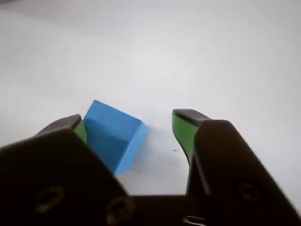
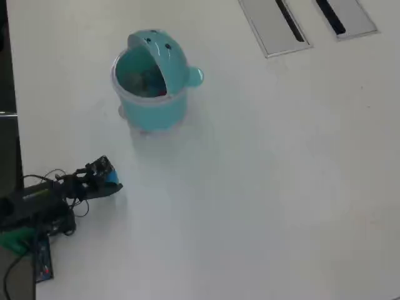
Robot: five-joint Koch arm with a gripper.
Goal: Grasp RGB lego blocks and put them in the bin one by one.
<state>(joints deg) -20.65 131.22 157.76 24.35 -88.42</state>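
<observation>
Block (image 1: pixel 114 135), blue, sits between your fingers (image 1: pixel 184 129), jaws spread, nothing gripped yet. It is turned corner-on and hugs the left finger in the wrist view, touching or nearly so; a wide gap stays open to the right finger.

Risk, as I judge it: close now and the right finger sweeps a long way before contact, so the block may twist or skid out forward rather than seat flat. The corner-on pose adds to that; pads could catch an edge, not a face. Shift the gripper (image 1: pixel 129 120) left in the wrist view, or rotate the wrist, before you close.

Outward: bare white table (image 2: pixel 262 187) ahead of the tips. Overhead, the block shows as a blue speck at the gripper's tip. Bin (image 2: pixel 150 100) stands well apart beyond it, lid tipped back, mouth open; something reddish lies inside, too blurred to name.
</observation>
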